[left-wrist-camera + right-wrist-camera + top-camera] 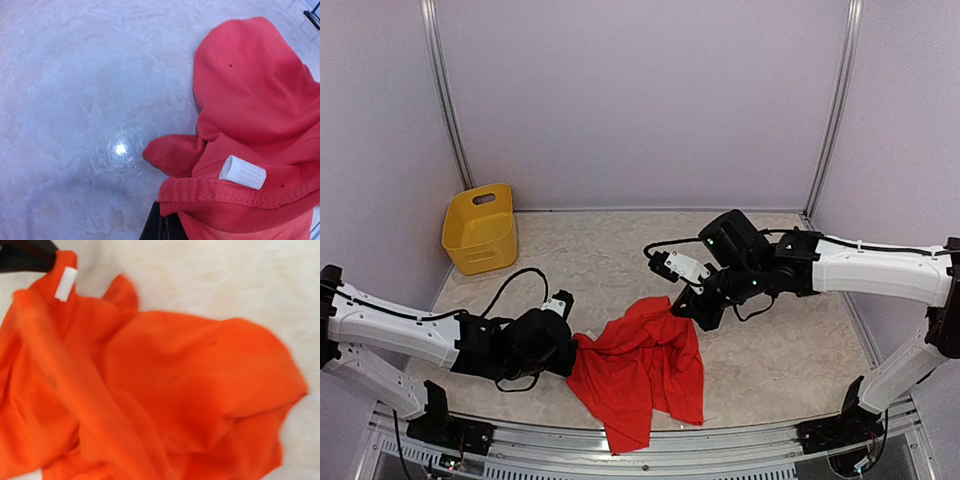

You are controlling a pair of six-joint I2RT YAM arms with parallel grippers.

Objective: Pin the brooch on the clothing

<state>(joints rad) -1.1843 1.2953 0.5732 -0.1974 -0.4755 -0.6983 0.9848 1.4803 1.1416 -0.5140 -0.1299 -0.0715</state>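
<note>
Gripping collar [225, 200] of clothing [640, 375] with left gripper [575, 345], crumpled at near middle of surface [770, 370]. Right gripper [698, 312] clenched at far edge, hold unclear. No brooch seen. Could lose collar if tugged; could stay bunched, no flat pinning spot.

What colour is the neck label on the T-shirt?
White; the label on the red-orange T-shirt shows best in the left wrist view.

Left arm [400, 330]: low across lower left of the overhead view, forearm reaching right. Left gripper [578, 346]: jaws closed, pinching the collar edge of the clothing [640, 370].

Right arm [880, 265]: enters from the right edge, stretched left, wrist angled down. Right gripper [692, 312]: near frame centre, closed; whether it holds cloth can't be told.
</note>
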